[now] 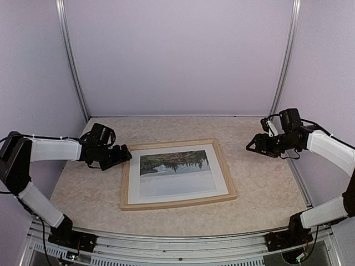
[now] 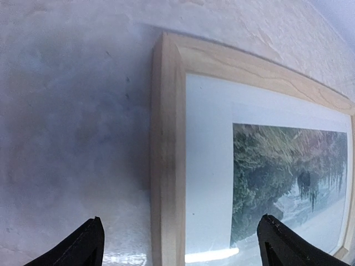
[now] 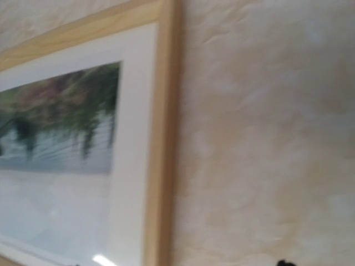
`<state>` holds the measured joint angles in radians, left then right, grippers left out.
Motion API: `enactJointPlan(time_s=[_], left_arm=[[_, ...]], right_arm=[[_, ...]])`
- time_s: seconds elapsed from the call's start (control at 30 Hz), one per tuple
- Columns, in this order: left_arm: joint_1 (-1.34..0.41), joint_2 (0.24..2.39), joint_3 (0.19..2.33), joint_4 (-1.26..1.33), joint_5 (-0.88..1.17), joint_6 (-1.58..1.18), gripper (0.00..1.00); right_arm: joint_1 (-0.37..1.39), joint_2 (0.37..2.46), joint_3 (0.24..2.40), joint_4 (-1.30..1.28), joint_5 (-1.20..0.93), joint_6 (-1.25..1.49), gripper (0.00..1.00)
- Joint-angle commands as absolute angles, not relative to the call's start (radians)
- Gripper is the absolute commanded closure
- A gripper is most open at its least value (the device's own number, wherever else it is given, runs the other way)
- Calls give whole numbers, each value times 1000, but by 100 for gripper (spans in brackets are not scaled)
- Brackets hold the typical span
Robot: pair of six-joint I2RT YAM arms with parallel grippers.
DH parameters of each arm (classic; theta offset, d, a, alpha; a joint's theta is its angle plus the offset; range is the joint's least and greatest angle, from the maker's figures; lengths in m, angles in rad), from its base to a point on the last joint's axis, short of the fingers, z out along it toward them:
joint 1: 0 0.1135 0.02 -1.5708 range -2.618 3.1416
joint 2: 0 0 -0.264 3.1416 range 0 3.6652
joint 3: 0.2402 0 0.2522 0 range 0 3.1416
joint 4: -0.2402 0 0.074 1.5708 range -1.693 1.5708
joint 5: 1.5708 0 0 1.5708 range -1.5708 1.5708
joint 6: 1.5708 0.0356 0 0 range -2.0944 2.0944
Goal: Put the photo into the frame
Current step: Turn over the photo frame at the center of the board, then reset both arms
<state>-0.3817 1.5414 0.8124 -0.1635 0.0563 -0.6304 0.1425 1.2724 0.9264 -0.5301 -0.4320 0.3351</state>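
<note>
The pale wood frame [image 1: 177, 203] lies flat in the middle of the table. The photo [image 1: 175, 169], dark trees over pale grey with a wide white border, lies inside it. My left gripper [image 1: 123, 155] is open and empty, low over the frame's far-left corner. In the left wrist view its jaws [image 2: 184, 246] straddle the frame's left rail [image 2: 166, 166] and the photo's white border [image 2: 208, 166]. My right gripper [image 1: 250, 146] is open and empty, above the table right of the frame's far-right corner. Its wrist view shows the frame's rail [image 3: 161, 138], the photo [image 3: 61, 122] and one fingertip [image 3: 284, 262].
The beige mottled tabletop [image 1: 260, 183] is enclosed by pale walls at the back and sides, with metal posts at the back corners [image 1: 75, 72] [image 1: 284, 61]. A metal rail [image 1: 177, 244] with the arm bases runs along the near edge.
</note>
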Motion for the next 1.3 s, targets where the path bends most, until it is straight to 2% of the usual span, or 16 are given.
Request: enactJointPlan(time_s=[0.0,0.17,0.33,0.63,1.0,1.27], left_arm=[[-387,1419,854,-229,-205,-560,3],[-413,1222,858,-226,-342,-518,1],[-413,1091,854,-191,-367,-437,1],[-392,984,875,-232,-332,-284,1],[-391,806,785,-150,-269,-283,1],[-391,806,788,-156,-262,-294,1]], right_arm=[[149,1182,908,-554,-254,270,22],[181,1093,885,-531,-110,237,11],[192,1021,866,-495,-63,240,5],[193,913,793,-400,-68,230,3],[192,825,763,-372,-70,207,3],[192,846,765,-388,-70,207,3]])
